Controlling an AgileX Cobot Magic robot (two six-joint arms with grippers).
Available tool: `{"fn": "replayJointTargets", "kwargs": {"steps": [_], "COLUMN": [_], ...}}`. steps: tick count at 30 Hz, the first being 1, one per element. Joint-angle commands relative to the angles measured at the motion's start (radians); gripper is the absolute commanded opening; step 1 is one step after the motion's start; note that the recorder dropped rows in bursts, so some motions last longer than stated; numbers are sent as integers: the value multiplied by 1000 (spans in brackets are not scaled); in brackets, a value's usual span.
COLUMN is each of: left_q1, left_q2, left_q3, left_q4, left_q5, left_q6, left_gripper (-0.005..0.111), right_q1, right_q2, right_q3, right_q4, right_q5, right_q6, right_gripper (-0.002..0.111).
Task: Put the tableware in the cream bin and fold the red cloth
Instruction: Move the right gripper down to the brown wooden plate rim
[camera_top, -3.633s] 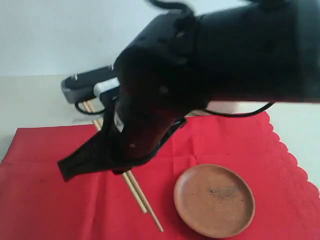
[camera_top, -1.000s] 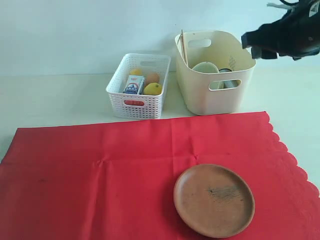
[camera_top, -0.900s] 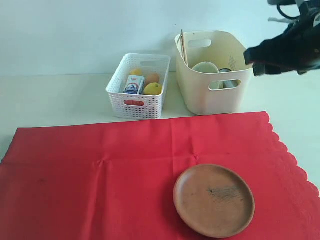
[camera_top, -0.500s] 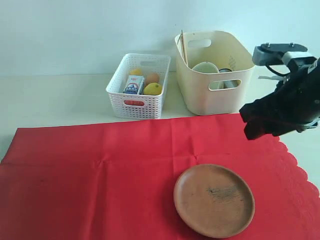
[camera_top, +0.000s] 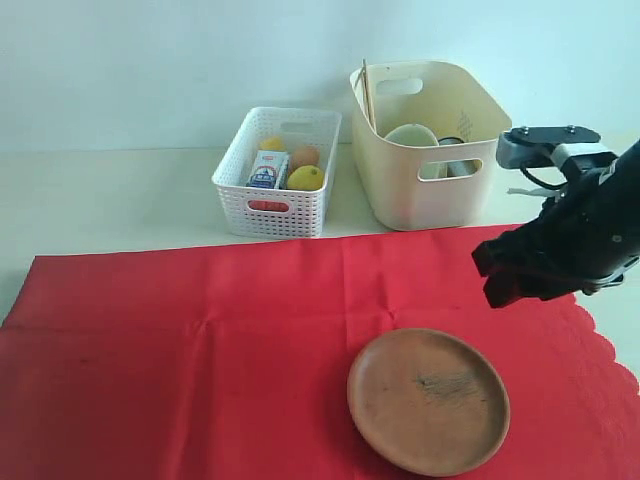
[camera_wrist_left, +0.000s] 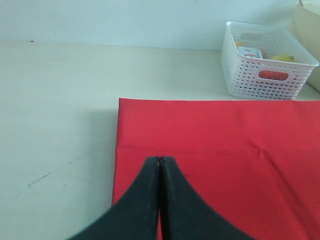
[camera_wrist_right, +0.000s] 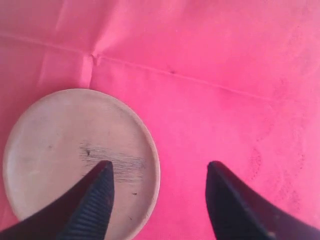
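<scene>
One piece of tableware sits outside the bin: the round brown plate (camera_top: 428, 400), lying flat on the bright red cloth (camera_top: 200, 340), toward its scalloped side. The cream-yellow plastic bin (camera_top: 420, 195) stands on the pale worktop (camera_top: 100, 195) just behind the cloth's far edge. A pale green ceramic bowl (camera_top: 410, 135) and wooden chopsticks (camera_top: 366, 95) show inside it. A white lattice basket (camera_top: 275, 190) of food stands beside it.

The right claw (camera_top: 493, 275) hangs over the cloth between bin and plate, jaws well apart, nothing in them. In its wrist view one finger is over the plate's inside and the other over bare cloth, so the rim lies between them. No contact as far as I can tell. The left claw (camera_wrist_left: 159, 161) is pressed fully closed and empty, above the cloth's left edge.

Step in hand, I'd say: the approach to pick up the plate. The next move calls for dropping until the fingers bracket the rim, pinching it, lifting clear and carrying it to the bin. The plate is shallow and smooth, so a rim grip could slip. Folding waits until the plate is off the cloth.
</scene>
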Motion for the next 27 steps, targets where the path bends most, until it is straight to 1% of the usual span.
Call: {"fn": "replayJointTargets", "kwargs": {"steps": [1,7,15,27], "left_q1": [-8,-8,-8,-8], "left_q2": [-5,-5,-5,-5], "left_q3": [-4,-4,-4,-4], "left_q4": [-7,-7,-7,-7], "left_q5": [-11,-11,-11,-11], "left_q6": [-4,-4,-4,-4], "left_gripper": [0,0,0,0], "right_q1": [-1,-1,-1,-3], "right_q2": [52,132,218,304], "right_q3": [5,1,1,-46], "right_q4": [24,78,218,226], "right_q5": [-37,-48,-41,46], "right_q6": [-11,-63,-224,-279], "right_gripper": [54,54,54,54]}}
